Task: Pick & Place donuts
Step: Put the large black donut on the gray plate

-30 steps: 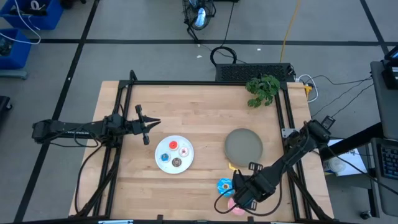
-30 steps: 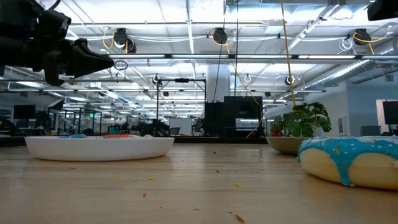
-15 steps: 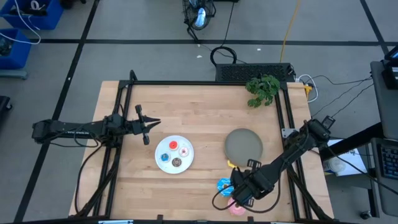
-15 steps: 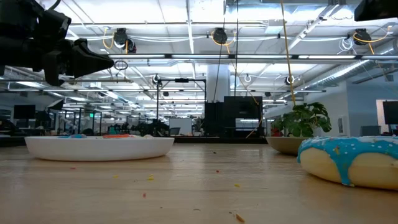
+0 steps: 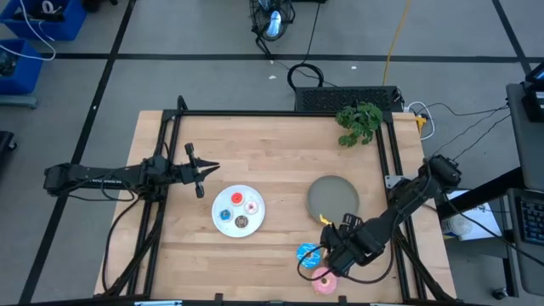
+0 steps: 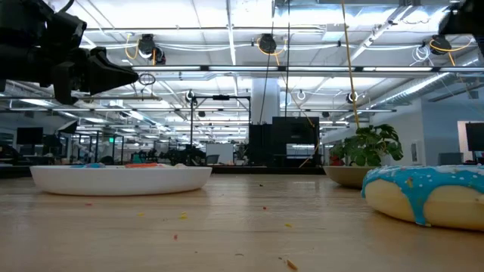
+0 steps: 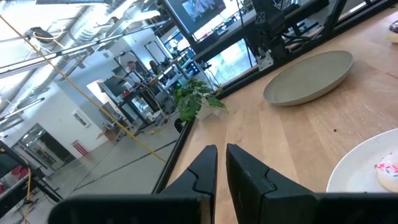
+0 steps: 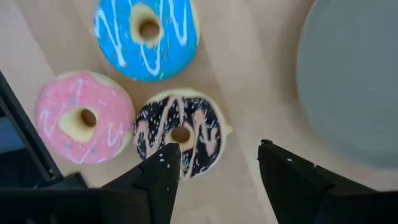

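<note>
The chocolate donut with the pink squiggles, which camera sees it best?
The right wrist view: the chocolate donut lies whole on the wood, beside the pink donut and the blue donut. In the high view the right arm covers it. The low and left wrist views miss it.

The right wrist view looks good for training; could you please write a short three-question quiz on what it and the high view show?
1. True or false: the right pincer is closed on the brown sprinkled donut.
2. Which donut lies closest to the grey plate? A) pink donut B) blue donut C) brown sprinkled donut
3. Fill in: in the high view, the four tiny donuts sit on the ____ plate, near the waiting left pincer.

Key:
1. False: it stands open above the table, one finger over the donut's edge.
2. C
3. white
</note>
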Action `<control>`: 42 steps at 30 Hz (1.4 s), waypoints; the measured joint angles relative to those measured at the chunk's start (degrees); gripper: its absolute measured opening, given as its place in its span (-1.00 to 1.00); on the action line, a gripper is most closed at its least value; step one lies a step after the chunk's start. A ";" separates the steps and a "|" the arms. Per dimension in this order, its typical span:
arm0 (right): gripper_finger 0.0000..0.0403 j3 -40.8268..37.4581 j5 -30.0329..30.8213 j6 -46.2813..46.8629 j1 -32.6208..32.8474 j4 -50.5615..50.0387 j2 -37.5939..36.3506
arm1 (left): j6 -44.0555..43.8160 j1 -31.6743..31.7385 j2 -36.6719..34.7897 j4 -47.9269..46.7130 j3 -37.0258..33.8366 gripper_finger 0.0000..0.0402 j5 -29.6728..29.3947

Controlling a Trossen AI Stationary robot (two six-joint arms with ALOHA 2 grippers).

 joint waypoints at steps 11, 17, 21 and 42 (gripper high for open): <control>0.00 -10.09 -8.50 0.23 -1.51 9.96 -0.10 | -0.82 0.00 0.02 -0.07 0.01 -0.79 0.00; 0.00 -14.46 -8.47 0.00 -1.51 16.19 -0.08 | -1.29 0.00 0.00 -0.07 0.00 -0.79 0.00; 0.00 -17.08 -7.93 -0.02 -1.51 20.13 -0.08 | -1.31 0.00 -0.01 -0.07 0.00 -0.79 0.00; -0.28 -25.42 -8.69 0.36 -1.56 29.35 -0.10 | -1.46 0.00 0.01 -0.07 0.02 -0.79 -0.09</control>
